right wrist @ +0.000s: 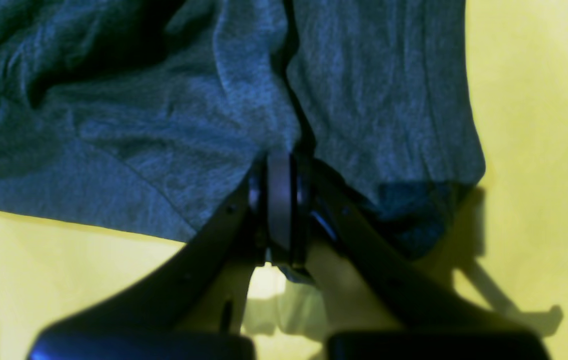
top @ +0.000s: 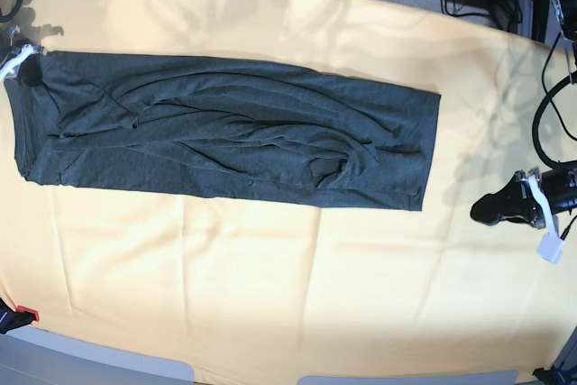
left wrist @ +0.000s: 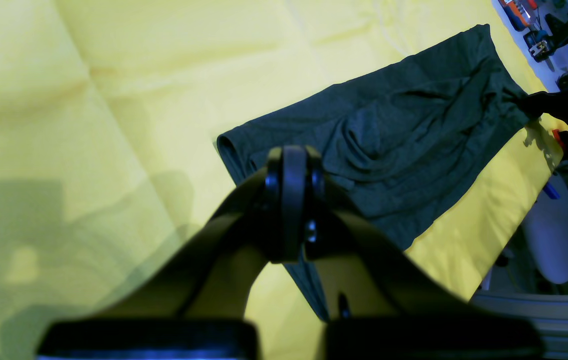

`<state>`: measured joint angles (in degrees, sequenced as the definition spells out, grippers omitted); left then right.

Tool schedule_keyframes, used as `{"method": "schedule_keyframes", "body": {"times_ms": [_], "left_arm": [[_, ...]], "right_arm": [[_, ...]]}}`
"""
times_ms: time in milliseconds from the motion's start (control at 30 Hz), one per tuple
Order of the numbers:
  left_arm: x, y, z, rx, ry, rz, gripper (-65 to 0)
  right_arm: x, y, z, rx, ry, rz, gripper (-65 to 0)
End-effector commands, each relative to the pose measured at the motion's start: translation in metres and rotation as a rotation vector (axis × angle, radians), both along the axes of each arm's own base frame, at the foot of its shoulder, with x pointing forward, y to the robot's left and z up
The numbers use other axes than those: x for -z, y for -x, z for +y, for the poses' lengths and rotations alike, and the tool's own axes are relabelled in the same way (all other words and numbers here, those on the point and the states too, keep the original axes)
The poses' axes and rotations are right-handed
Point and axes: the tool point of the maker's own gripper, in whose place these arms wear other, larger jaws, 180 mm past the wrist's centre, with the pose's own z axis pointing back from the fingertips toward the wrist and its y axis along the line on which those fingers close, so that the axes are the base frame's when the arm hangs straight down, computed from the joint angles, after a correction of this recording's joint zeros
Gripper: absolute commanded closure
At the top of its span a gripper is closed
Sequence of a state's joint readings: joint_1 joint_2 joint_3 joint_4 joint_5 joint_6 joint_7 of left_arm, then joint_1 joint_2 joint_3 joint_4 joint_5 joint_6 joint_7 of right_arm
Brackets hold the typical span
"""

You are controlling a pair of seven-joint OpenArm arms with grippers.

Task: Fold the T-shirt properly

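A: Where is the shirt (top: 225,128) found?

B: It is laid as a long band across the upper half of the counter (top: 270,295), on the yellow cloth (top: 252,268), running from nine o'clock toward three o'clock in the base view. The sides appear to be folded in already; creases are noted near the middle.

A: And the jaws?

B: The right gripper (right wrist: 279,165) is seen clenched on the shirt's edge in its wrist view; cloth is pinched between the jaws. In the base view this grip is placed at the band's nine o'clock end. The left gripper (top: 505,207) is held off the shirt, at four o'clock from its near end, with jaws closed on nothing.

A: Which step is judged to be in hand?

B: The lengthwise fold, it is judged. The pinched end would need to be lifted and carried toward three o'clock, then laid on the far end with edges matched. Only one corner is gripped, so sagging is a risk.

A: Containers?

B: None are seen.
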<state>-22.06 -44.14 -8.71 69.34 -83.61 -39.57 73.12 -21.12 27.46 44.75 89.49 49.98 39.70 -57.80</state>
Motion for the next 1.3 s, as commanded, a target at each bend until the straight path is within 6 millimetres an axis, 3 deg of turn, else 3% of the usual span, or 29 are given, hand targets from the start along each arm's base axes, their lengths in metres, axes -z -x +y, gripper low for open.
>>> {"method": "schedule_keyframes", "body": {"times_ms": [0, 333, 633, 800, 900, 933, 1033, 1100, 1267], "left_arm": [[-0.024, -0.007, 0.005, -0.006, 0.007, -0.067, 0.0], [-0.022, -0.006, 0.005, -0.006, 0.007, -0.064, 0.0], [-0.023, -0.006, 0.005, -0.006, 0.007, -0.065, 0.0], [-0.023, -0.006, 0.005, -0.006, 0.007, -0.064, 0.0], [-0.022, -0.006, 0.005, -0.006, 0.007, -0.064, 0.0], [-0.023, -0.006, 0.005, -0.006, 0.007, -0.065, 0.0], [-0.023, -0.006, 0.005, -0.006, 0.007, -0.065, 0.0], [-0.023, -0.006, 0.005, -0.006, 0.007, -0.065, 0.0], [-0.022, -0.006, 0.005, -0.006, 0.007, -0.064, 0.0]], "right_arm": [[-0.017, -0.01, -0.006, -0.014, 0.025, -0.053, 0.0], [-0.035, -0.021, -0.021, -0.035, 0.083, -0.068, 0.0], [-0.011, -0.027, -0.002, -0.125, 0.14, 0.005, 0.0], [-0.005, -0.034, -0.036, 0.049, 0.291, 0.068, 0.0], [-0.006, -0.033, -0.043, 0.096, 0.303, 0.076, 0.0], [-0.005, -0.032, -0.042, 0.097, 0.3, 0.078, -3.8], [-0.004, -0.031, -0.041, 0.09, 0.298, 0.086, -30.5], [-0.004, -0.032, -0.037, 0.063, 0.29, 0.08, -42.6], [-0.01, -0.036, -0.016, -0.004, 0.168, 0.039, -43.7]]}}
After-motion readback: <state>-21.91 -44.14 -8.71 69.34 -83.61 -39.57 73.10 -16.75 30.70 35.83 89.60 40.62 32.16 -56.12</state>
